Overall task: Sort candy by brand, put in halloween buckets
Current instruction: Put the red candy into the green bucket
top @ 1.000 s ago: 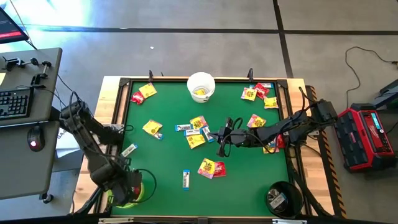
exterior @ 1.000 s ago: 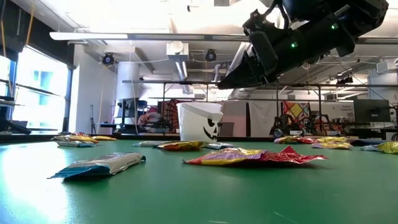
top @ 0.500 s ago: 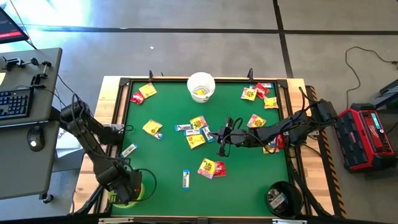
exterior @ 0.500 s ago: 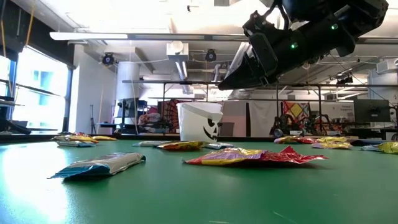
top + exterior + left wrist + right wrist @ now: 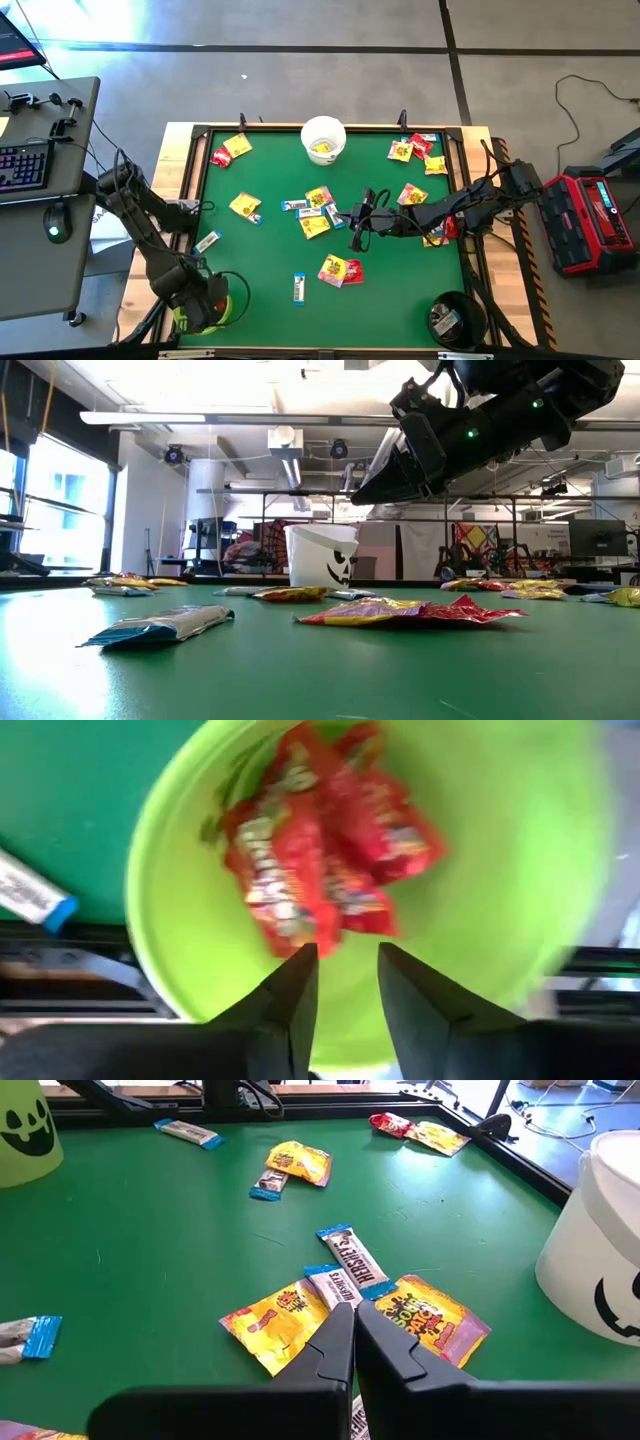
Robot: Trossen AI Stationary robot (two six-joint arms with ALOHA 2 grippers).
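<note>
Green felt is covering the table (image 5: 270, 250), framed by a black rim on a wooden base. At roughly 7 o'clock on the table, the left gripper (image 5: 346, 982) is hanging directly over the lime green bucket (image 5: 500, 860), fingers (image 5: 290, 1005) standing slightly apart with nothing between them; several red packets (image 5: 320, 850) are lying in the bottom of that bucket. From overhead, the lime green bucket is showing only as a sliver under the left arm's wrist. The white bucket (image 5: 323, 139) is sitting at 12 o'clock against the far rim, with something yellow lying inside it. The black bucket (image 5: 453, 319) is sitting at about 5 o'clock, a pale wrapped piece showing inside. The right gripper (image 5: 355, 240) is reaching in from 3 o'clock toward the table centre, fingers pressed together and holding nothing, hovering above the felt just beside a central cluster of yellow packets (image 5: 275, 1325) and white-and-blue bars (image 5: 352, 1263). More candy is lying scattered: a red-and-yellow pair (image 5: 231, 150) near 10 o'clock, a yellow packet (image 5: 244, 205) at about 9 o'clock, a group of red and yellow packets (image 5: 415, 150) near 1 o'clock, a yellow-and-red pair (image 5: 339, 270) just on the 6 o'clock side of centre, and single white-and-blue bars (image 5: 299, 287) between centre and the lime green bucket. In the low view, the right arm is hanging over the nearest packets, with the white bucket's jack-o'-lantern face showing behind.
</note>
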